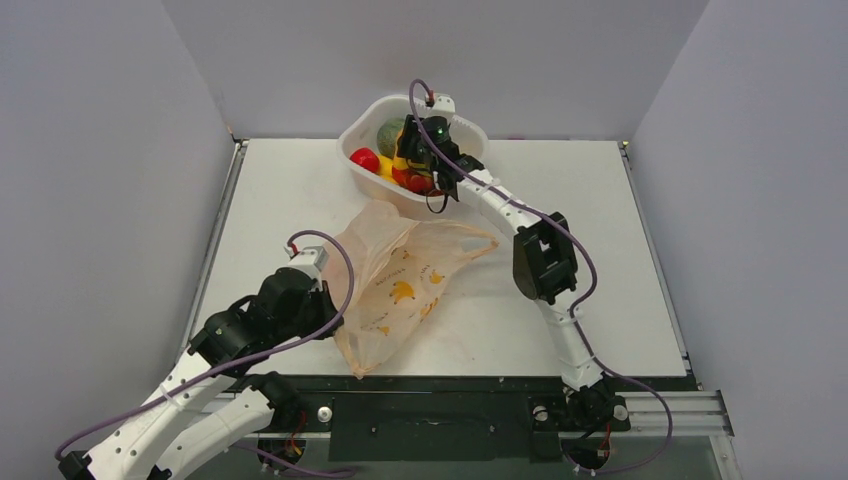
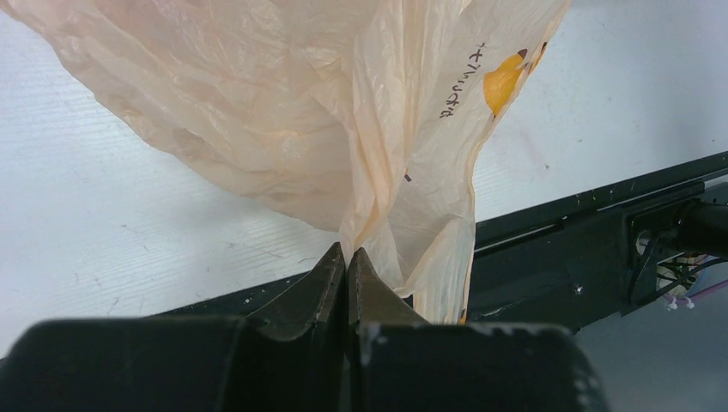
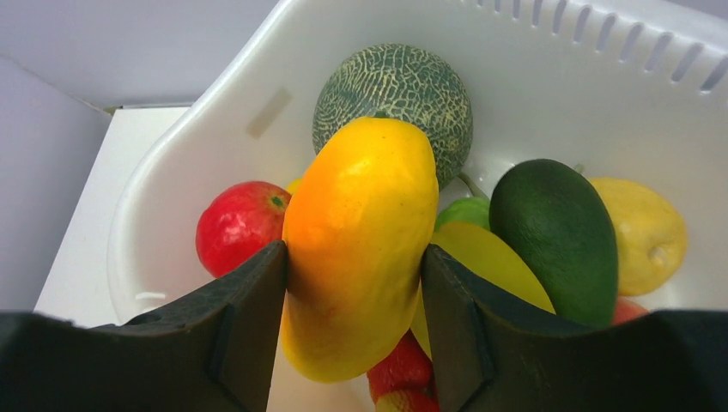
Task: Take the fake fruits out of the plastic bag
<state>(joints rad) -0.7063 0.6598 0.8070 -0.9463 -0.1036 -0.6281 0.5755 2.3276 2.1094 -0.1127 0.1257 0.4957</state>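
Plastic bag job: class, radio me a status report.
Left gripper shut on plastic bag. Right gripper shut on fake mango over white tub. Nothing blocking.

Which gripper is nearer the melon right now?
Right. The right gripper holds an orange-yellow fruit over the white tub, close to the melon; the left gripper pinches the plastic bag, well away from the tub.

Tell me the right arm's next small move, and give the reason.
Probably open the right jaws and let the orange-yellow fruit drop. They are shut on it inside the white tub, close over the other fruits lying there, so it looks ready for release. The left jaws hold the plastic bag pinched, which seems to need no change.
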